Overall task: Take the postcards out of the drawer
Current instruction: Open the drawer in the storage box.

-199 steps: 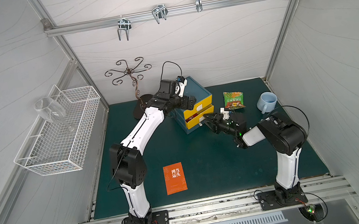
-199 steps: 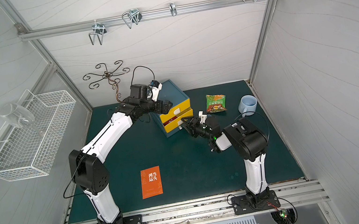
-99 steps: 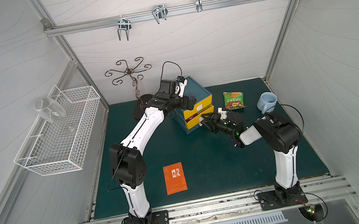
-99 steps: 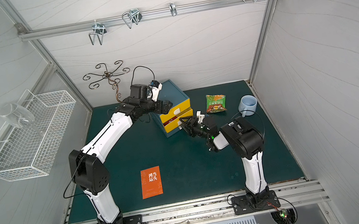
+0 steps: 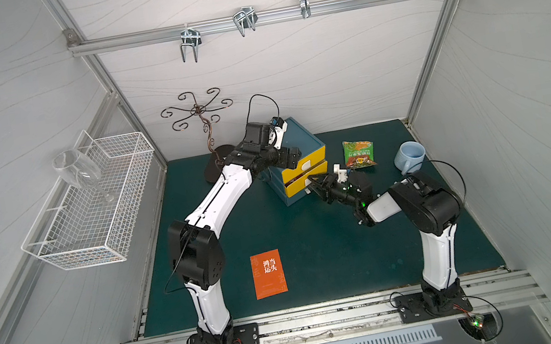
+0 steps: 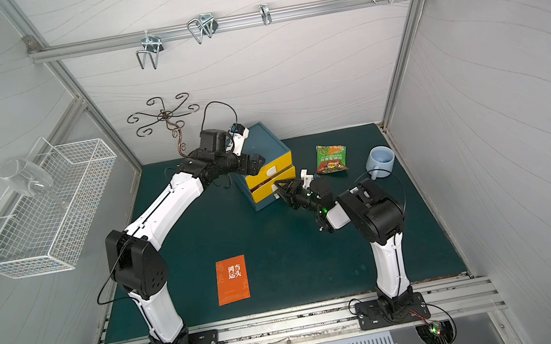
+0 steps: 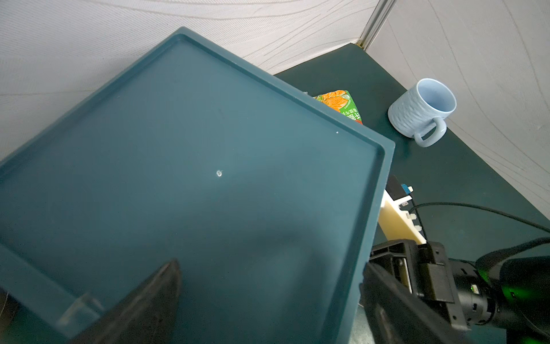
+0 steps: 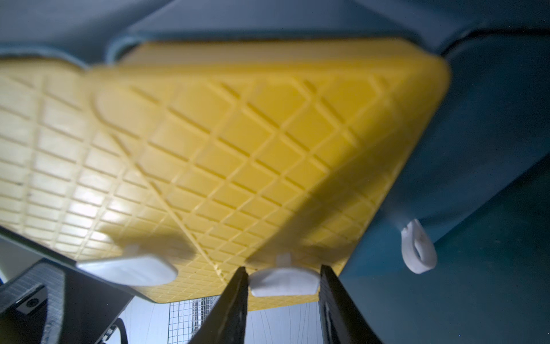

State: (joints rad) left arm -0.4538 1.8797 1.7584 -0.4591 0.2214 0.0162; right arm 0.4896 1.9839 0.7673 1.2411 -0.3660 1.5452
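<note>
A blue cabinet (image 5: 294, 137) with two yellow drawers stands at the back of the green mat. My right gripper (image 8: 283, 268) reaches in from the right at the lower drawer (image 5: 296, 180). Its black fingers press both sides of that drawer's white handle (image 8: 282, 281). My left gripper (image 7: 270, 265) is open over the cabinet's top, one finger on the top and the other past its front edge. One orange postcard (image 5: 268, 273) with white characters lies flat on the mat near the front. The lower drawer is slightly open; the upper one looks closed, so anything inside it is hidden.
A green snack packet (image 5: 359, 153) and a light blue mug (image 5: 409, 156) lie right of the cabinet. A dark metal scroll stand (image 5: 197, 110) rises behind it on the left. A white wire basket (image 5: 94, 207) with a wine glass (image 5: 77, 172) hangs on the left wall.
My right gripper has edged toward the drawer front and its jaws have narrowed onto the white handle. The left arm and the orange postcard have not moved.
</note>
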